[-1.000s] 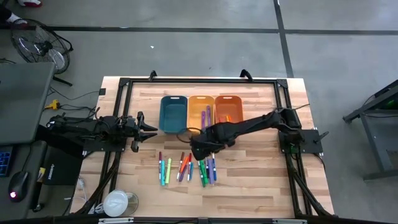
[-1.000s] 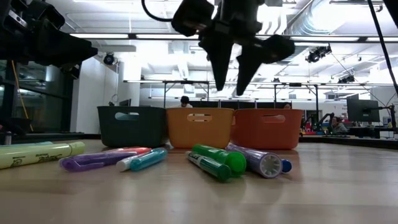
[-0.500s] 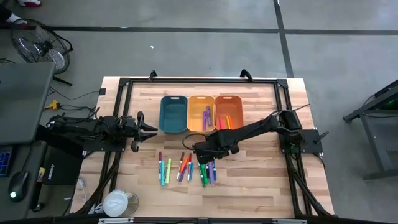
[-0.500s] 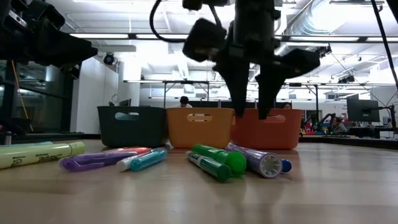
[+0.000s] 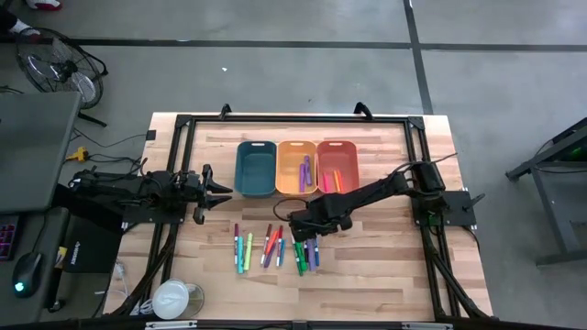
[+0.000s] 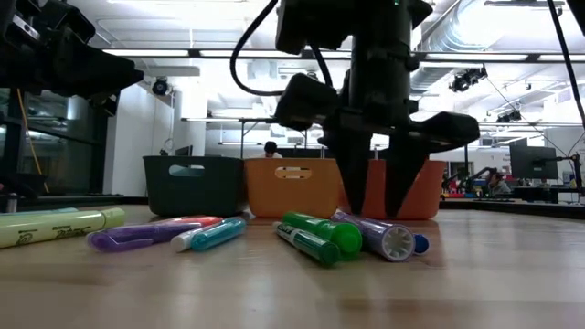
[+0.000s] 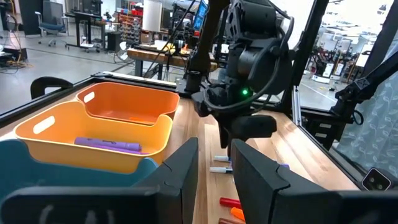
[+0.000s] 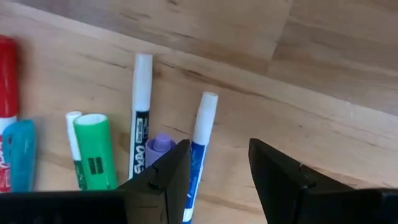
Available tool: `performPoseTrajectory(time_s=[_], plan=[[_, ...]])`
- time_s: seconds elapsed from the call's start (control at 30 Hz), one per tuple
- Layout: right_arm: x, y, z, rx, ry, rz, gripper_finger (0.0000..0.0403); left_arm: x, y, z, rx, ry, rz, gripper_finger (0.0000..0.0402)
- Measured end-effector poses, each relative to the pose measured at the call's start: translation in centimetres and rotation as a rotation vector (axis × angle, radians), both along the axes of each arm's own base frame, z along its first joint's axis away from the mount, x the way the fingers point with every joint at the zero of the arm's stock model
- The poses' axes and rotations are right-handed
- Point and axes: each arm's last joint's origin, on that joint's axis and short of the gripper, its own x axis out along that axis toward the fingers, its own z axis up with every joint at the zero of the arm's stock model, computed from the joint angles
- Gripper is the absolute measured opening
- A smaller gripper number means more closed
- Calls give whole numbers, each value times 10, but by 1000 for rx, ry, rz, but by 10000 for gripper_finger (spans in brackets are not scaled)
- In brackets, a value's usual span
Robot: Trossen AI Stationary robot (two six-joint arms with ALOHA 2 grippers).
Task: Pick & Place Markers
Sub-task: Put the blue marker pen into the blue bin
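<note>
Blue-and-white, the marker (image 8: 199, 146) being addressed is lying flat on the wooden table (image 5: 376, 261), at the right edge of the loose row of markers (image 5: 275, 247) in front of the three bins. Beside it are lying a purple marker (image 8: 158, 149), a white-barrelled marker (image 8: 140, 112) and a green marker (image 8: 94, 149). The right gripper (image 8: 214, 174) is hanging directly over this end of the row, its fingers spread and holding nothing, with the blue marker's barrel running between them. This is judged to be the approach step of a pick. The next move is likely calling for a straight descent and a closing across the blue barrel without catching the purple neighbour. Some markers are already lying in the yellow-orange bin (image 5: 296, 168) and the orange bin (image 5: 337, 166); the teal bin (image 5: 256, 168) is showing none. The left gripper (image 5: 218, 190) is waiting at the table's left side, fingers parted.
</note>
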Motion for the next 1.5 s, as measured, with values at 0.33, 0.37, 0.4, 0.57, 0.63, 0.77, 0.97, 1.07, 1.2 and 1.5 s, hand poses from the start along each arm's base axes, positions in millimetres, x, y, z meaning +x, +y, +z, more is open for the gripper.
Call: performPoseTrajectory(time_s=[0.33,0.37,0.4,0.57,0.63,0.77,0.97,1.07,1.2,1.5], plan=[[3,0,-13,-2,2,-1,149,0,0,0,0,0,0,94],[4,0,-15,1,4,-1,149,0,0,0,0,0,0,94],[4,0,-16,0,8,-1,149,0,0,0,0,0,0,94],[5,1,-20,1,18,0,149,0,0,0,0,0,0,94],[5,1,-22,0,23,1,149,0,0,0,0,0,0,94],[6,1,-29,0,46,3,143,0,0,0,0,0,0,94],[5,2,-37,17,77,6,121,0,0,0,0,0,0,94],[5,2,-38,10,83,6,110,0,0,0,0,0,0,94],[4,2,-38,8,92,20,95,0,0,0,0,0,0,94],[3,3,-38,7,100,26,79,0,0,0,0,0,0,94]])
